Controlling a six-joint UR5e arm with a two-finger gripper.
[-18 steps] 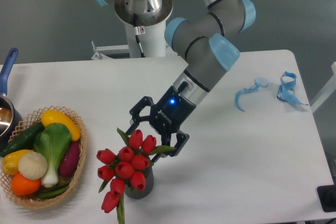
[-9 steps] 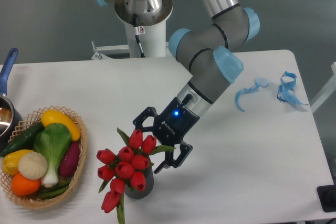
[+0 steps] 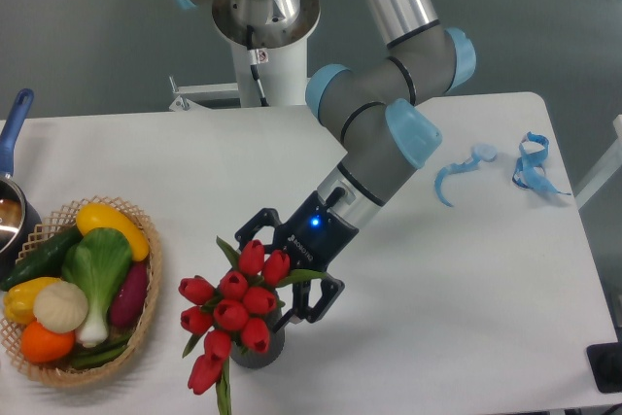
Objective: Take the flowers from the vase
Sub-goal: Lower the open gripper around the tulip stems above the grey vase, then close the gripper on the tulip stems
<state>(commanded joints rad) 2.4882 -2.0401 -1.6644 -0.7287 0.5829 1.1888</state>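
Across the white table, items by descending bulk: robot arm, grey links with pale blue joint caps, reaching down from its white base at the far edge toward the near-left; wicker basket at the left edge, holding a yellow pepper, a green leafy vegetable, a cucumber, a purple aubergine, an orange and a pale round bulb; flowers, a bunch of red tulip buds with green leaves, standing in the vase at the near centre, one bud drooping low on the left side; gripper, black, blue light lit on its body, jaws spread, one finger behind the top buds and the other just right of the bunch beside a leaf, contact with the blooms cannot be told; vase, small and dark grey, mostly hidden beneath the blooms; blue-handled pot, partly cut off at the left edge; blue ribbon scraps, at the far right, well apart from the bouquet.
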